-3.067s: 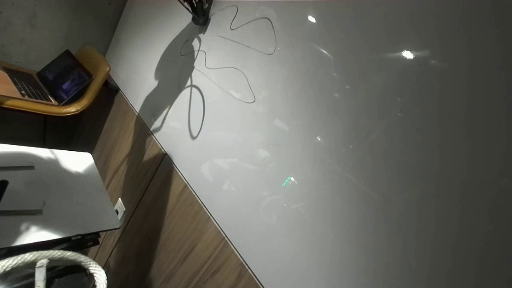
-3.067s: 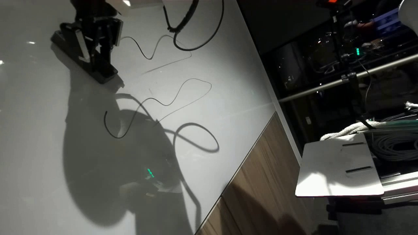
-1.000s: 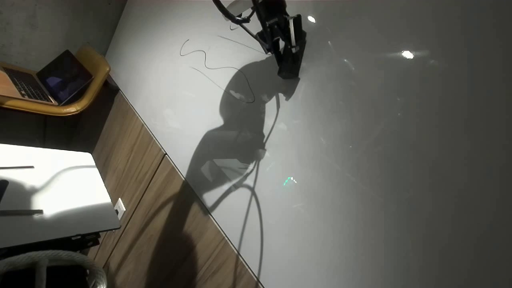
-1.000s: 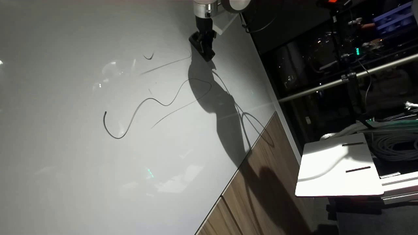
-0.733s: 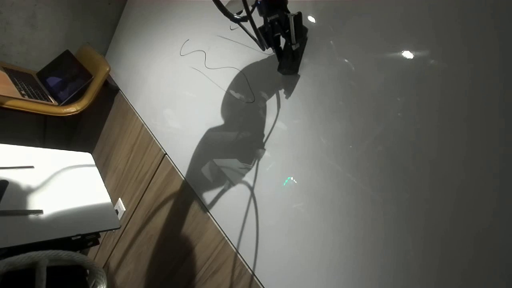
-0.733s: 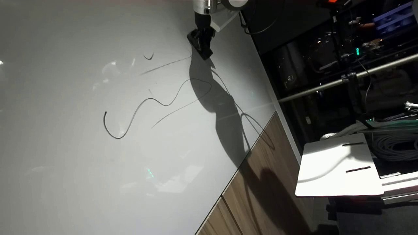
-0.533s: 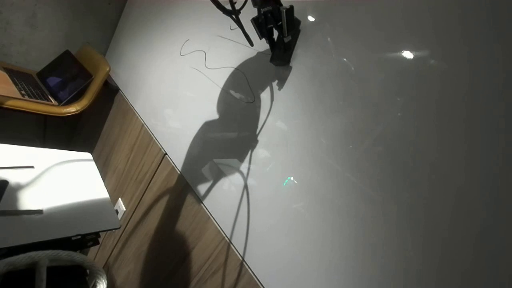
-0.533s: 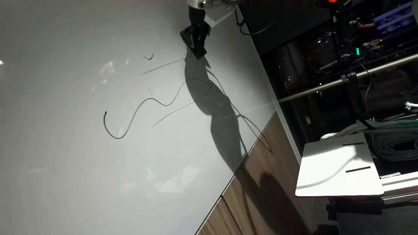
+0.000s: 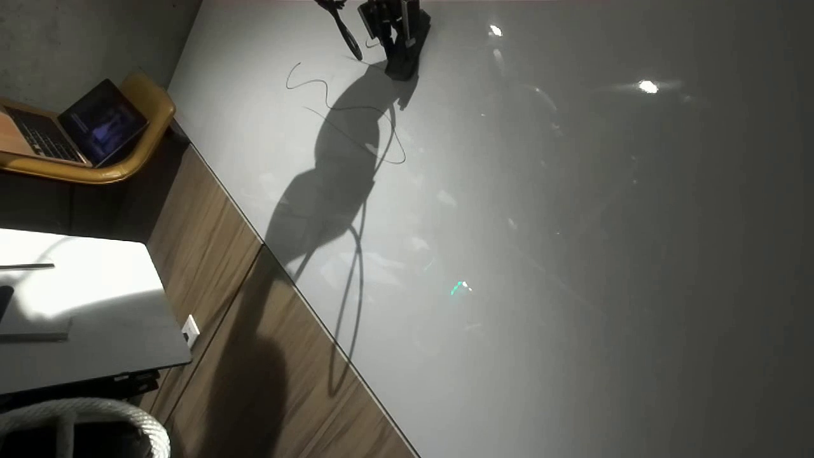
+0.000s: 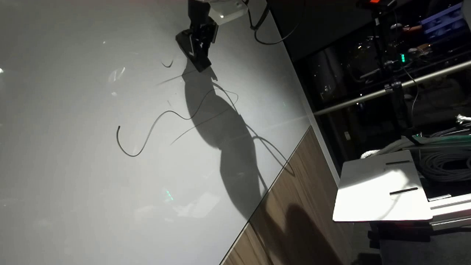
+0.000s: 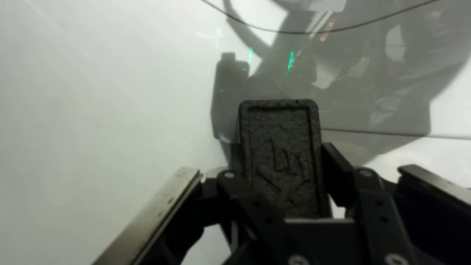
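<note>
you're holding the pincer [image 11: 284,162] clamped on a dark block [image 11: 278,121] (prob a felt eraser, going by its rough face), fingers standing only as far apart as the block is wide. the block's sitting btwn the fingertips w/ one end poking out past them. you're working right at the white board [image 10: 92,184], but i can't say if the block's actually touching it, b/c the contact edge isn't showing.

re progress: the grabbing part is looking done. in an exterior view a faint straight stroke [image 10: 174,77] is running up to the block, right beside the pincer, & a short curved stroke [image 10: 168,66] is sitting nr it, joined to nothing. imo those two are reading as scraps of a mark that's partly wiped, so that bit is looking half finished. the long wavy line [image 10: 169,111] is looping nr the block's lower end & stretching away from the pincer, partly under the arm's shadow [image 10: 239,162]; it's looking unbroken, so i'm counting it as untouched. what you're prob having left, then: both scraps plus the whole wavy line.
</note>
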`<state>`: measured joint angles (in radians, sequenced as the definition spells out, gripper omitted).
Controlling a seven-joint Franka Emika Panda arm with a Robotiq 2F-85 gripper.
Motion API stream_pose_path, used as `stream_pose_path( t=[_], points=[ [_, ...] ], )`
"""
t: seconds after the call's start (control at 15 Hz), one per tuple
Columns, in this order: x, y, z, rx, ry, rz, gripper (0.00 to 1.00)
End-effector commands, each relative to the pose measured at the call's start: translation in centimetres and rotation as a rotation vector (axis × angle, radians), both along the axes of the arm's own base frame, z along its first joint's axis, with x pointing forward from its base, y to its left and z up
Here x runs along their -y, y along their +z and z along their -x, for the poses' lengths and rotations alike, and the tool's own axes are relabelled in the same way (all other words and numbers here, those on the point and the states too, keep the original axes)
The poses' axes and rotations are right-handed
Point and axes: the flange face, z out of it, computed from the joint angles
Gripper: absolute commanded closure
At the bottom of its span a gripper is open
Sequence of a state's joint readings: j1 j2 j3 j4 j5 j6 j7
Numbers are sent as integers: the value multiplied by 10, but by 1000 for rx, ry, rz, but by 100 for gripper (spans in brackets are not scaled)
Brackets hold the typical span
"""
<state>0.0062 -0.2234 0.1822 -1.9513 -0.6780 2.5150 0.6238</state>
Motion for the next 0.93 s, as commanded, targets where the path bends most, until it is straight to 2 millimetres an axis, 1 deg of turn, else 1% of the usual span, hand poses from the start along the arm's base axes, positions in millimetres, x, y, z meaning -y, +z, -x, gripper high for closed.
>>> stream_pose_path(
  t=[0.0,0.2,0.33,0.4,0.47,0.53,0.8,0.87],
  points=[
    [-79,6,-22,5,104,-30,71],
    [-143,-2,-26,-21,171,-24,71],
    [-171,-17,-31,-48,199,-15,71],
    [-179,-25,-33,-63,206,-7,71],
    [-185,-30,-36,-76,209,0,71],
    [-185,-36,-38,-90,209,6,71],
    [-183,-57,-40,-127,203,2,71],
    [-182,-67,-41,-136,199,-1,71]
  ],
)
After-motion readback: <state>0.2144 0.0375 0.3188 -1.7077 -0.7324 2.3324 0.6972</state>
